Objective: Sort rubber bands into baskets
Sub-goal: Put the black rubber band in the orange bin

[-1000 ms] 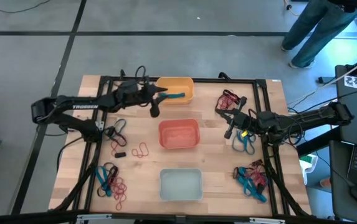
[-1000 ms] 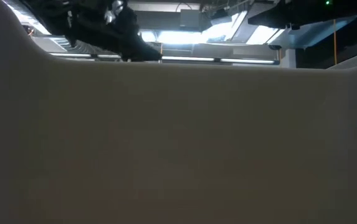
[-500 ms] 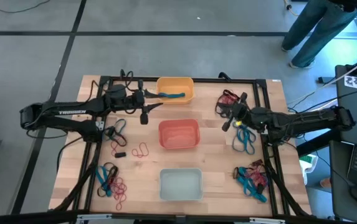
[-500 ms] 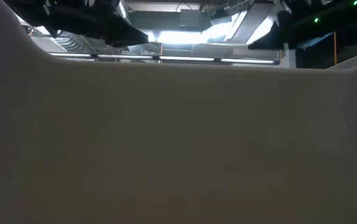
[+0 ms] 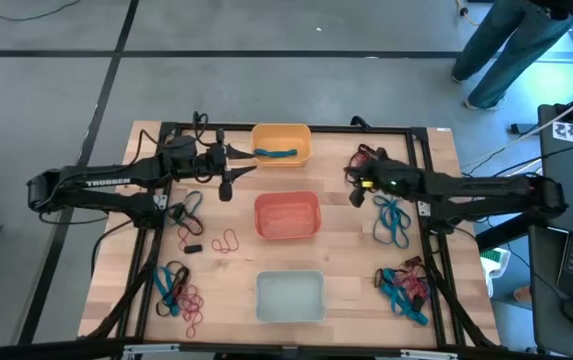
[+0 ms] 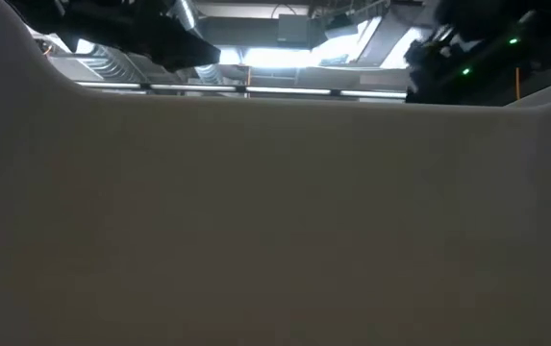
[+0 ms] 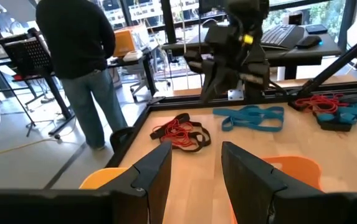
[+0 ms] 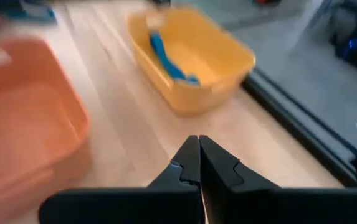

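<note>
Left to right in the high view: bottom-left pile of rubber bands [image 5: 178, 292], teal, black and red-pink loops tangled at about 7 o'clock on the tabletop [image 5: 146, 265]; a few loose red loops [image 5: 225, 241] just right of it, plus a small dark-and-teal cluster [image 5: 188, 208] under the left arm. The left gripper [image 5: 228, 178] hovers at about 11 o'clock, just left of the yellow-orange basket [image 5: 282, 143]; fingers [image 7: 153, 177] parted, nothing between them. That basket already holds a teal band [image 5: 277, 154]. The red-orange basket [image 5: 287, 216] sits dead centre and the pale basket [image 5: 290, 297] at 6 o'clock; neither holds bands. The right gripper [image 5: 358, 192] sits right of the centre basket at about 2 o'clock; fingers [image 8: 194, 163] pressed together, holding nothing, pointing toward the yellow-orange basket. Near it: a red-and-black pile [image 5: 368, 158], a teal pile [image 5: 392, 222] at 3 o'clock, and a mixed pile [image 5: 406, 285] at 4 o'clock. Handling guess: bands are very light, floppy and grippy, so they will likely snag neighbours and drag a clump along. Best hold looks like a pinch on one raised strand at a pile's outer edge, or on a lone loop lying flat, then a straight lift so it peels free. Flat loops may need fingertips right down on the wood. The low view is blocked by a blank wall.
</note>
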Controlling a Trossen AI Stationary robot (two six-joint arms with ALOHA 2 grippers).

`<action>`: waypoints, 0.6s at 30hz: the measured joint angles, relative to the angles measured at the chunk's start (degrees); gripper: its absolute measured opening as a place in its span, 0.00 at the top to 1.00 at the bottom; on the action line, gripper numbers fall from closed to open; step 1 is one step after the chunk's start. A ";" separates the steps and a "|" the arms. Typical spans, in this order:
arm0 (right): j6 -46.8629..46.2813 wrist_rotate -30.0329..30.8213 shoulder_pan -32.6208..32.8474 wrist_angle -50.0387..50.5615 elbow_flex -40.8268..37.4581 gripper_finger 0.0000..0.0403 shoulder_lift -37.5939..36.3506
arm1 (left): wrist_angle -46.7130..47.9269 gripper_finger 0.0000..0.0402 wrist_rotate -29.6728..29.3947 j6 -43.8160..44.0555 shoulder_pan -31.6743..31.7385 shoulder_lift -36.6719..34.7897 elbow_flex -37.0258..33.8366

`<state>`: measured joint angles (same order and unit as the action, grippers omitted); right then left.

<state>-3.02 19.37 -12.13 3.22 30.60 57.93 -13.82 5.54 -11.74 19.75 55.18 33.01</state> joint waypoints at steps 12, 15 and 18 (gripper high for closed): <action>0.05 -0.52 -1.94 18.24 13.19 1.00 16.07 | 0.00 0.66 -0.02 -0.14 0.00 0.00 0.00; 0.23 -0.57 -2.37 19.00 13.36 1.00 18.47 | -0.04 0.66 -0.02 0.35 0.00 0.00 0.00; 0.23 -0.56 -3.91 20.97 13.38 1.00 20.48 | -0.02 0.66 -0.02 0.43 0.00 0.00 0.00</action>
<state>-2.79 18.82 -16.04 24.19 43.99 78.42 -13.85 5.52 -11.31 19.75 55.18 33.01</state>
